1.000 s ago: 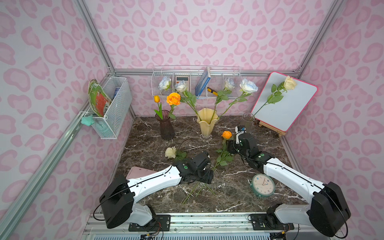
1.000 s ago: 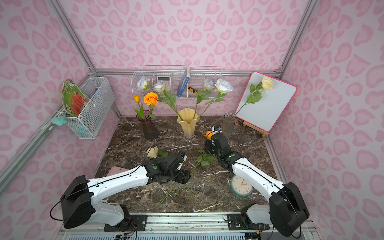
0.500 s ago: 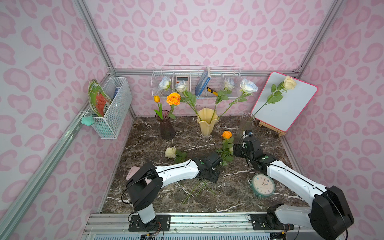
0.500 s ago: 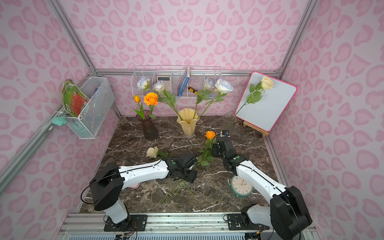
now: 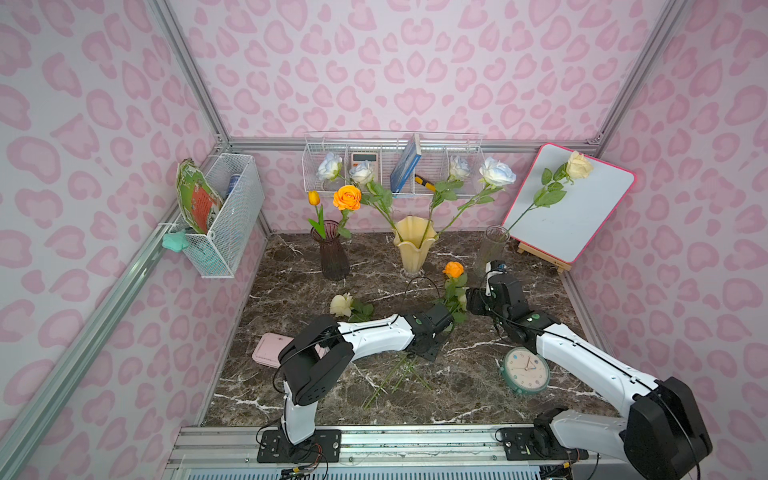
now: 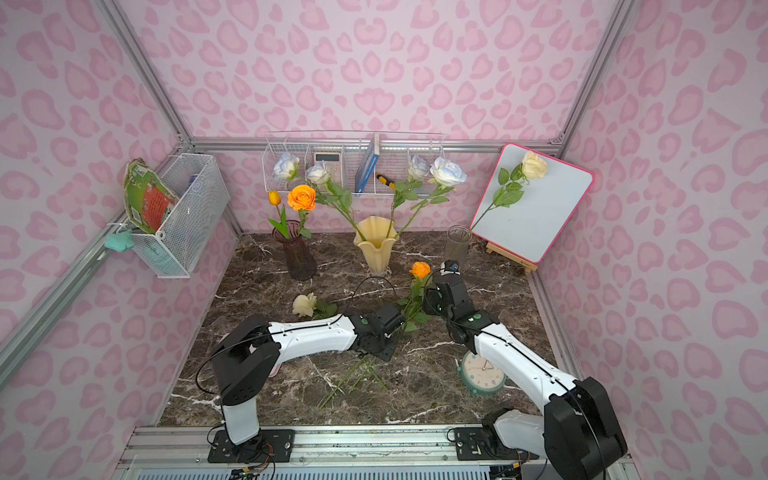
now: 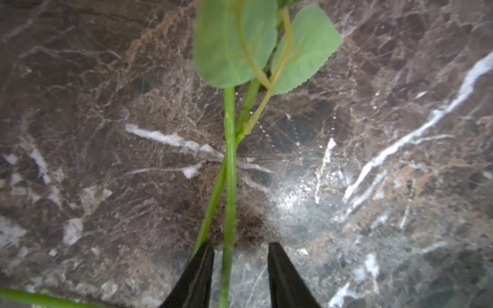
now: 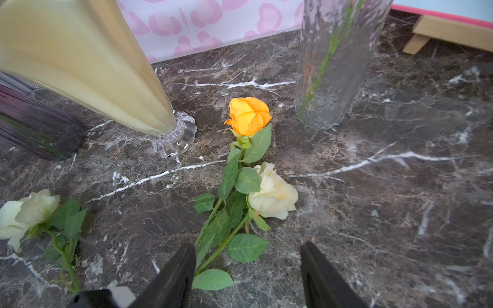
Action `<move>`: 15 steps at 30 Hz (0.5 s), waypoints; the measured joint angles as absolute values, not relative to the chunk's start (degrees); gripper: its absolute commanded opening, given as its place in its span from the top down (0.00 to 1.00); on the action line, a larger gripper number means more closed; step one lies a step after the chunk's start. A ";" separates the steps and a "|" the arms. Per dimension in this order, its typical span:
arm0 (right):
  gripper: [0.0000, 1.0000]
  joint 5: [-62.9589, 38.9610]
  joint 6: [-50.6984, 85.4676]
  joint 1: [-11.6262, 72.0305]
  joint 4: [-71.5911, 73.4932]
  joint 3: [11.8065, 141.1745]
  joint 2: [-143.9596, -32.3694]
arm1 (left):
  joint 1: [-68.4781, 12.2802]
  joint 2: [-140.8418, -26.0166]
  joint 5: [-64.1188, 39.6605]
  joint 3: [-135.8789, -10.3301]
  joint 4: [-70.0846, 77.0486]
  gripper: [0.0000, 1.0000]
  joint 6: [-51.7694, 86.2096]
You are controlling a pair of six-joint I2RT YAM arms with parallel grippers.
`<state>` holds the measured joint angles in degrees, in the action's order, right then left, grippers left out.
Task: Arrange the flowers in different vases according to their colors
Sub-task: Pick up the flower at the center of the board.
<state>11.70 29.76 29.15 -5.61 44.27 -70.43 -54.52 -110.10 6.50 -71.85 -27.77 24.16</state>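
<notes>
Swinging its elbow in from the left wall, the left arm (image 5: 374, 332) has carried the left gripper (image 7: 239, 246) further right across the marble table (image 5: 291, 286), up to where the green stems (image 7: 230, 173) cross below the orange rose (image 5: 453, 269). Its jaws stand partly apart with one of those stems running between them: one finger sits close against it and the other is clear of it, so nothing is clamped. It is the orange rose's stem. The right gripper (image 8: 248, 248) has drawn a little to the right, off the orange rose; its jaws are spread wide and hold nothing, well above the table. The orange rose lies where it lay a second ago, on the table in front of the gap between the yellow vase (image 5: 415, 249) and the clear vase (image 5: 492, 247), with a cream rose (image 8: 274, 193) just beside it. A second cream rose (image 5: 341, 305) lies unmoved near the purple vase (image 5: 334, 253).
</notes>
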 measured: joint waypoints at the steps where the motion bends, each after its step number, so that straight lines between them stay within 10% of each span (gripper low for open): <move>1: 0.35 11.68 29.76 29.15 -5.50 44.12 -70.24 | -54.50 -110.63 6.81 -71.99 -27.97 0.66 24.03; 15: 0.35 8.73 28.67 29.15 -3.60 42.92 -69.67 | -54.33 -106.56 9.26 -72.44 -30.30 0.94 24.01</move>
